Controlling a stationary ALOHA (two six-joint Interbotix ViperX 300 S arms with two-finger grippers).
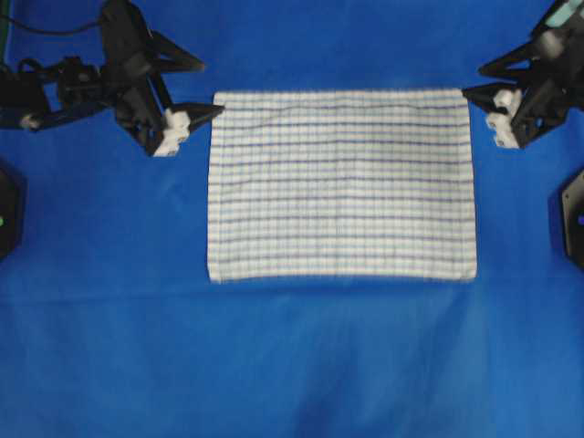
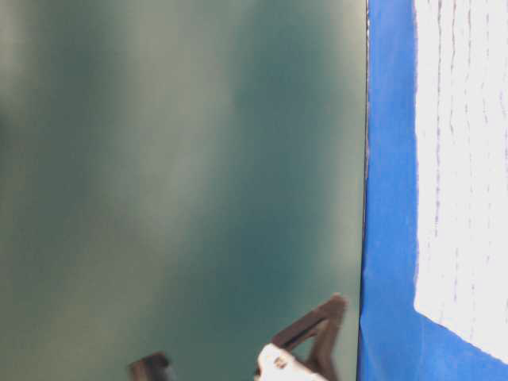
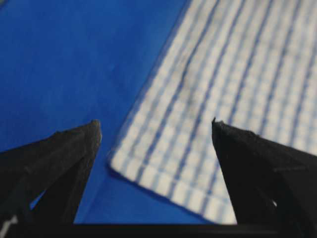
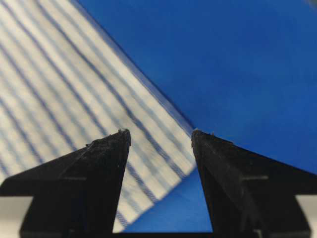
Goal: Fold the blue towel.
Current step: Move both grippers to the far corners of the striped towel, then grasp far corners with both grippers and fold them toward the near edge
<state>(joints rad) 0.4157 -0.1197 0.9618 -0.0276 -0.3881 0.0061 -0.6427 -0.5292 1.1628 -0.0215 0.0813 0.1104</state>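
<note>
The blue towel point(image 1: 342, 182), white with thin blue checks, lies flat as a neat rectangle on the blue table covering point(image 1: 274, 365). My left gripper point(image 1: 212, 88) hovers at its far left corner, jaws wide apart. In the left wrist view that towel point(image 3: 237, 74) corner lies on the covering between the open gripper's point(image 3: 156, 129) fingers, touching neither. My right gripper point(image 1: 473, 82) sits at the far right corner, also open. The right wrist view shows the towel point(image 4: 59, 89) corner under the gripper point(image 4: 161, 134), nothing gripped.
Black arm bases point(image 1: 9, 210) point(image 1: 573, 214) stand at the left and right edges of the table. The table-level view shows mostly a green backdrop point(image 2: 175, 175), a strip of covering point(image 2: 389, 159), the towel point(image 2: 464, 159) and one black finger point(image 2: 317, 337).
</note>
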